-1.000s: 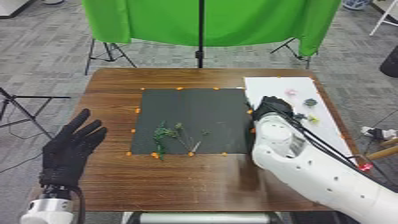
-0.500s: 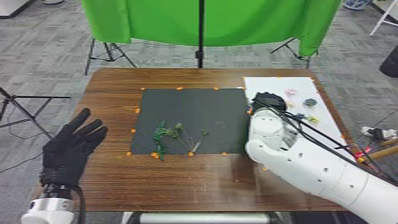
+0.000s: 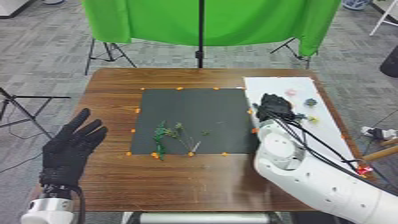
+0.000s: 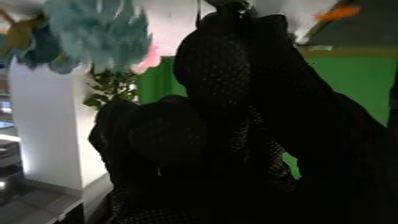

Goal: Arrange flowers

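Note:
Over the left part of the white sheet [image 3: 318, 131], beside the dark mat [image 3: 191, 107], is my right hand [image 3: 274, 107]. In the right wrist view, the right hand [image 4: 218, 70] has bent fingers, their tips closed round a small grey-green piece [image 4: 229, 4]. On the sheet lie a pink flower [image 3: 290, 92], a blue-grey flower [image 3: 310, 102] and a yellow flower [image 3: 313, 120]. Green sprigs [image 3: 161, 137] and thin stems [image 3: 185, 137] lie on the mat's lower left. My left hand [image 3: 71, 152] is open at the table's left side. A blue-green flower [image 4: 102, 32] lies near the right hand's fingers.
Orange tape pieces [image 3: 190, 154] mark the mat's border. The brown table [image 3: 187, 187] extends in front of the mat. A green cloth [image 3: 155, 22] hangs on a stand behind the table. Black cables run along the right arm.
My right hand first shifted slightly away from the robot, then came back nearer and a little to the right. The left hand and the greenery on the mat have stayed still.

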